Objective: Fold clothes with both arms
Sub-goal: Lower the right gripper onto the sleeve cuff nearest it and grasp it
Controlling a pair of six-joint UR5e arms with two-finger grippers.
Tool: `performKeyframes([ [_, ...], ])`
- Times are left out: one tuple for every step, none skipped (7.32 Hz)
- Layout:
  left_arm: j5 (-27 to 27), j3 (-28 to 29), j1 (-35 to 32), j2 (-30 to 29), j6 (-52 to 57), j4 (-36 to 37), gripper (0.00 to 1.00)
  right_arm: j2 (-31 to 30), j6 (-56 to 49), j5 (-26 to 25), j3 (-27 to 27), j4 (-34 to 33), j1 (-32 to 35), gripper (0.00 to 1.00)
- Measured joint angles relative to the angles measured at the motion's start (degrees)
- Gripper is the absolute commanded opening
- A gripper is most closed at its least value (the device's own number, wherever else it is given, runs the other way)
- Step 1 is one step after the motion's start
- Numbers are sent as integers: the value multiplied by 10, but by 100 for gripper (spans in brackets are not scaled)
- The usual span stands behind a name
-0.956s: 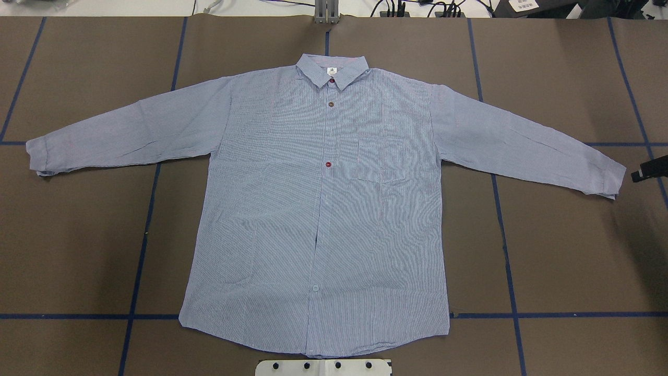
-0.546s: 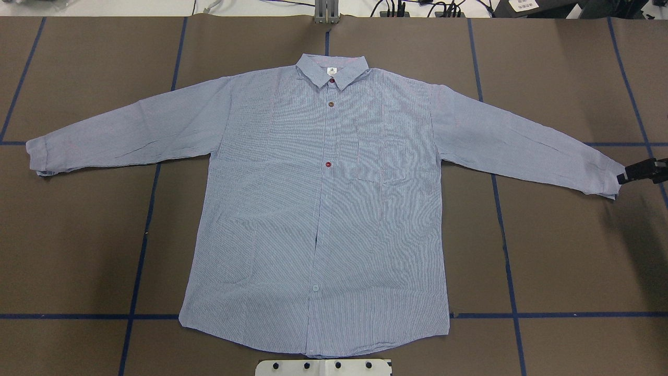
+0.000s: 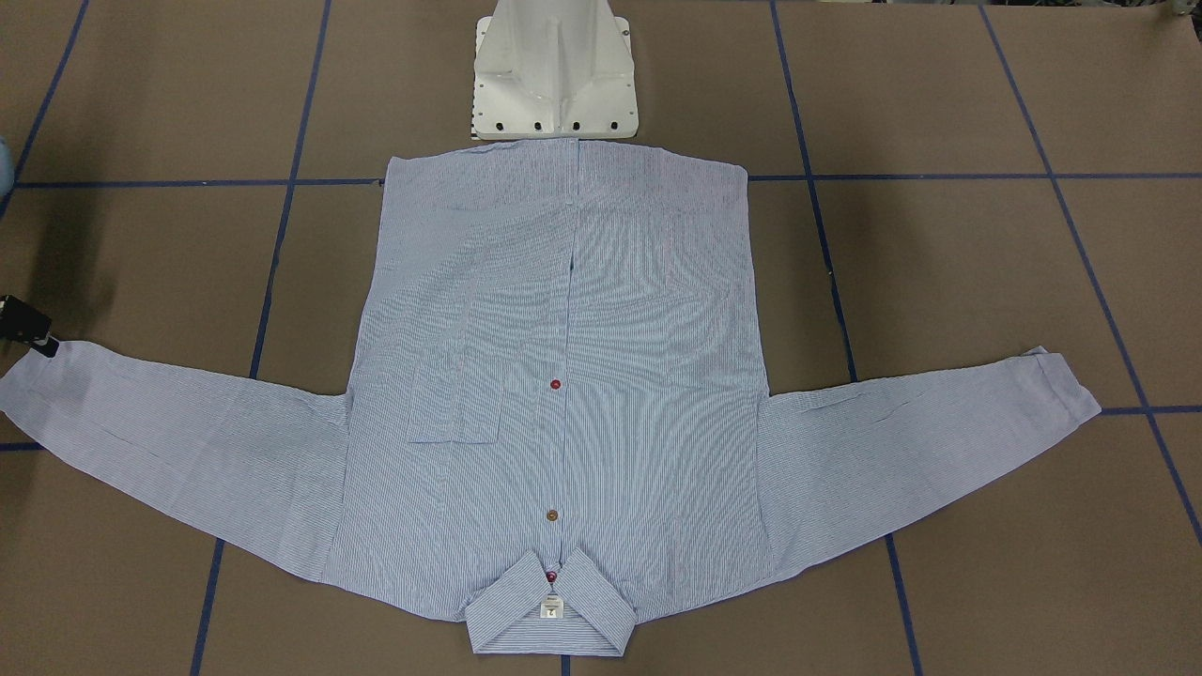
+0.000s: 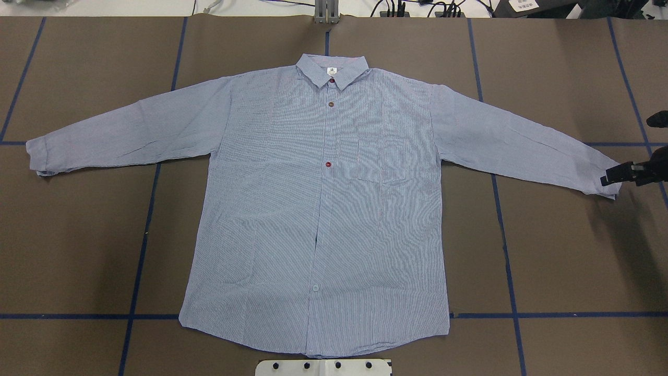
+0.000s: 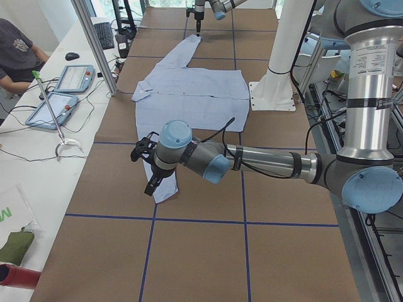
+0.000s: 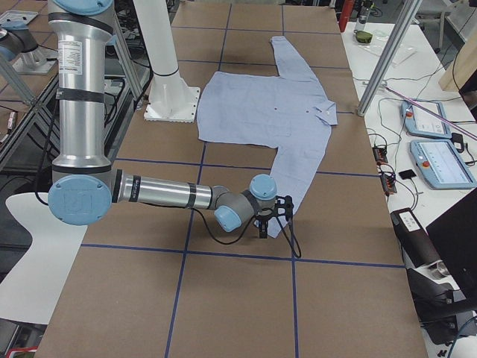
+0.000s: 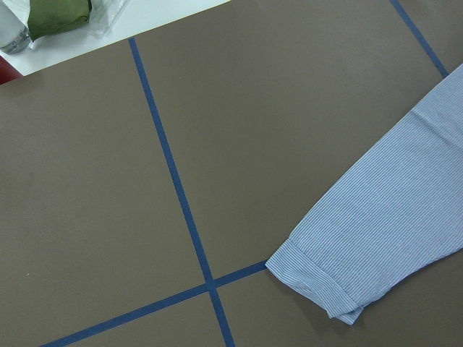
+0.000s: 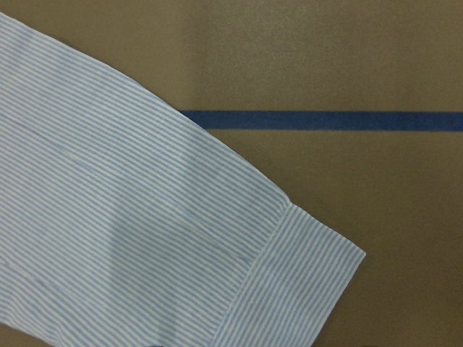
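While the shirt [image 4: 318,209] lies flat, the right gripper [image 4: 606,180] sits at its cuff [image 8: 304,289] edge (jaw opening: cannot tell).

- My table [image 4: 563,250] wears a brown cover crossed by blue tape lines [image 4: 141,261].
- Beside it, a white bench [image 5: 38,189] carries two blue-edged tablets [image 5: 74,78] and a keyboard [image 5: 104,34].
- A person [image 5: 16,53] sits there.
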Motion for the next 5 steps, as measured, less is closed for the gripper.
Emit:
performKeyframes([
  [0, -1, 0, 0, 0, 0, 99, -1, 2, -2, -1, 2, -2, 82],
  [0, -1, 0, 0, 0, 0, 99, -1, 2, -1, -3, 2, -2, 78],
  [0, -2, 0, 0, 0, 0, 99, -3, 2, 3, -3, 1, -3, 67],
  [0, -2, 0, 0, 0, 0, 99, -5, 2, 6, -2, 0, -3, 60],
  [0, -2, 0, 0, 0, 0, 99, -6, 2, 8, -2, -1, -2, 59],
])
